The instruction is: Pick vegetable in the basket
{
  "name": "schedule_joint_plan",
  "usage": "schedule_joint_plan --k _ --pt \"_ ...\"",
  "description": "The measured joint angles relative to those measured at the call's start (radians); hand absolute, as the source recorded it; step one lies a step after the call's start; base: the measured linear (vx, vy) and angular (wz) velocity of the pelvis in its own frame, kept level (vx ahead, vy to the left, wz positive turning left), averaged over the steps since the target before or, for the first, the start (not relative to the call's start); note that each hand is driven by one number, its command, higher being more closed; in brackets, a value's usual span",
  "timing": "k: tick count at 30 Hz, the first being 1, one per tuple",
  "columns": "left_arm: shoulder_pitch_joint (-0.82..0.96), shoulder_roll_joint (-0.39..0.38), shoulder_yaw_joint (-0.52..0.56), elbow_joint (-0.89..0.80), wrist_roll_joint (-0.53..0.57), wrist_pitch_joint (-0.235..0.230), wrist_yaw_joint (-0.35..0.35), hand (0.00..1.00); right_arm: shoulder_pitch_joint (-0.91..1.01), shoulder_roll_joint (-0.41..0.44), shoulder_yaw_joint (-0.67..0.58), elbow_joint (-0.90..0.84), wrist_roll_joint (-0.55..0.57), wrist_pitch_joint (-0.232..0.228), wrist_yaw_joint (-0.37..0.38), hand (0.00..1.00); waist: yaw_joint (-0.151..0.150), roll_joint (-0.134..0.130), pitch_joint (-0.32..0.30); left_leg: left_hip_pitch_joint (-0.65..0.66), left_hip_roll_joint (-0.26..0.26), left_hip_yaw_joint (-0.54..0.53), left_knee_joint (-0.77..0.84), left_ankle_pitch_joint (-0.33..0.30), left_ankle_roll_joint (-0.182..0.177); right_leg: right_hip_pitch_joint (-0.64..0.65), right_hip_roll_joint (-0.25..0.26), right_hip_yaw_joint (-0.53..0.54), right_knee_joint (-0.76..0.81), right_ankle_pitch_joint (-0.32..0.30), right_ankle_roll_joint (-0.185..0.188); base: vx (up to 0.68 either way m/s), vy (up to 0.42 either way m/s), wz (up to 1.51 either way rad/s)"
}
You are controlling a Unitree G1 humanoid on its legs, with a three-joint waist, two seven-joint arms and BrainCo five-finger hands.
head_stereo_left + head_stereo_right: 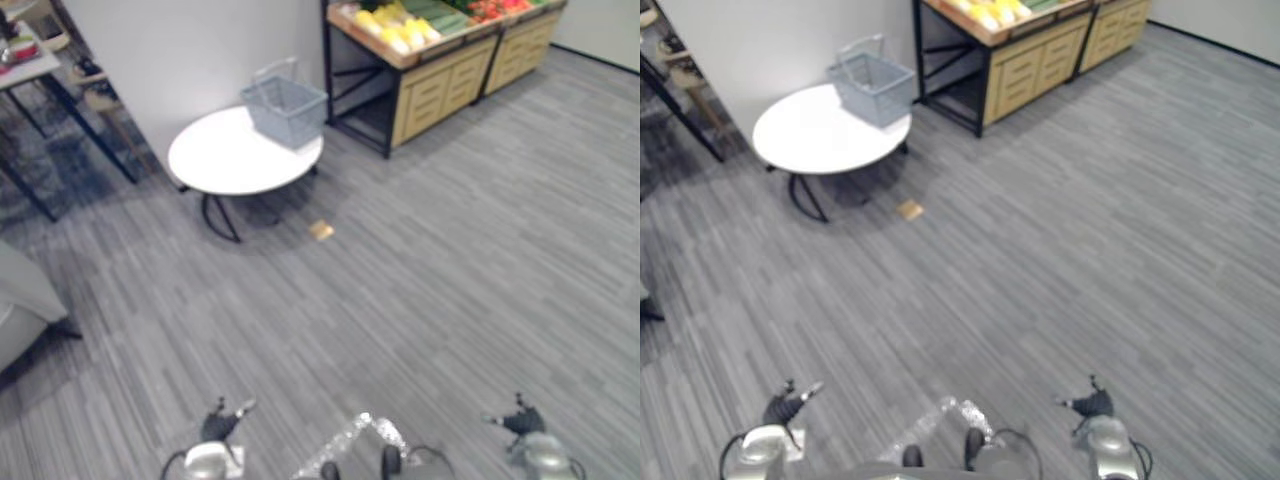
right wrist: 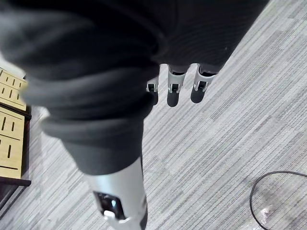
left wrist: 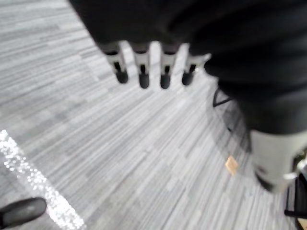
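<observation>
Here, the grey basket (image 1: 285,108) stands upright on the round white table (image 1: 225,160), at the table's far right edge, just beside the white wall (image 1: 190,50). Its handle is raised, and I cannot tell whether anything lies inside it. The vegetables are well apart from it, on the sloped top of the wooden produce stand (image 1: 440,75) to the right of the table. They lie in 3 colour groups: yellow vegetables (image 1: 395,25) at the near end, green vegetables (image 1: 440,18) next to them, and red vegetables (image 1: 495,8) further along. Their kinds are too small to tell.

On the grey striped floor (image 1: 450,250), near the table's dark legs and on the robot's side of them, lies a small tan piece (image 1: 320,230). The left wrist view shows it too, past the hand.

The left hand (image 1: 222,422) hangs low at the robot's left side, well apart from table, basket and stand. In its wrist view its fingers (image 3: 143,72) hang straight in a loose row, the thumb (image 3: 276,153) apart from them, and they hold nothing. The right hand (image 1: 520,420) hangs low at the robot's right side, likewise well apart from the stand. Its fingers (image 2: 173,91) are straight and relaxed over the floor, the thumb (image 2: 120,191) set apart, nothing held.

At the far left stand a dark-legged table (image 1: 25,65) with small things on it and part of a grey seat (image 1: 20,300).
</observation>
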Motion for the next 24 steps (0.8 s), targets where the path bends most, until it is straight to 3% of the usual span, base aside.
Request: schedule_joint_plan --k 6,18,24 --pt "0.005 0.0 0.0 -0.003 0.0 0.0 0.0 0.0 0.019 0.002 -0.001 0.0 0.0 0.0 0.0 0.0 -0.001 -0.016 -0.012 0.021 -0.005 -0.023 -0.026 0.018 0.005 0.03 -0.003 -0.022 -0.023 0.005 0.004 0.01 0.011 0.11" --pt "0.006 0.0 0.0 -0.003 0.0 0.0 0.0 0.0 0.008 0.002 -0.005 0.0 -0.001 0.0 0.0 0.0 -0.001 -0.011 -0.012 0.035 -0.005 -0.026 -0.022 0.015 0.002 0.048 -0.001 -0.029 -0.036 0.006 0.006 0.02 0.004 0.02" --pt "0.002 0.016 0.002 -0.011 0.0 0.0 0.003 0.0 -0.054 -0.001 -0.005 0.0 -0.001 0.0 0.0 0.0 -0.001 -0.001 0.005 0.0 -0.004 0.035 -0.012 0.015 0.001 -0.074 -0.005 0.035 0.105 -0.031 -0.007 -0.06 -0.01 -0.31"
